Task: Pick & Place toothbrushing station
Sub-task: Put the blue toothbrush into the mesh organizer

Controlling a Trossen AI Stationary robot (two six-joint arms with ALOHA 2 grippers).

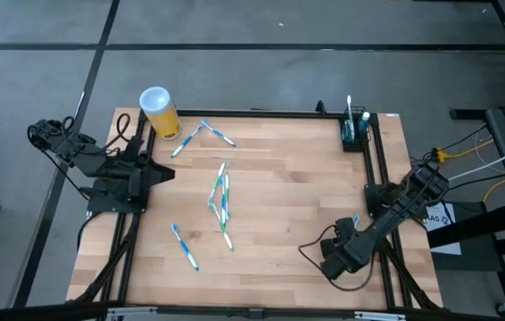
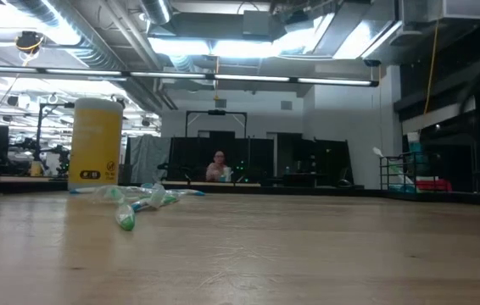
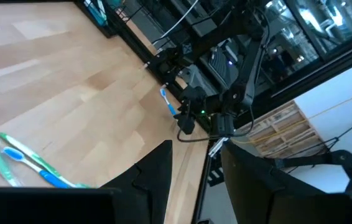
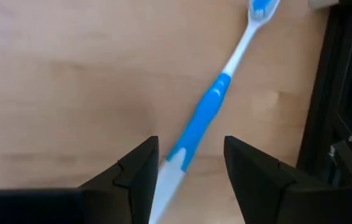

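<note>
The black toothbrushing station [image 1: 352,134] stands at the table's far right corner with toothbrushes upright in it. A blue-and-white toothbrush [image 4: 207,112] lies flat on the table near the right edge [image 1: 355,220]. My right gripper [image 1: 351,234] is open just above it, one finger on either side of the handle's end [image 4: 175,163]; I see no touch. My left gripper [image 3: 194,180] is open and empty at the table's left edge [image 1: 159,172]. The yellow cup [image 1: 159,111] with a white lid stands at the far left.
Several loose toothbrushes lie on the wood: two near the cup [image 1: 201,134], a bunch in the middle [image 1: 222,201], one at the near left [image 1: 184,245]. Black frame rails run along the table's left and right edges [image 1: 379,169]. A person shows in the room behind [image 2: 218,166].
</note>
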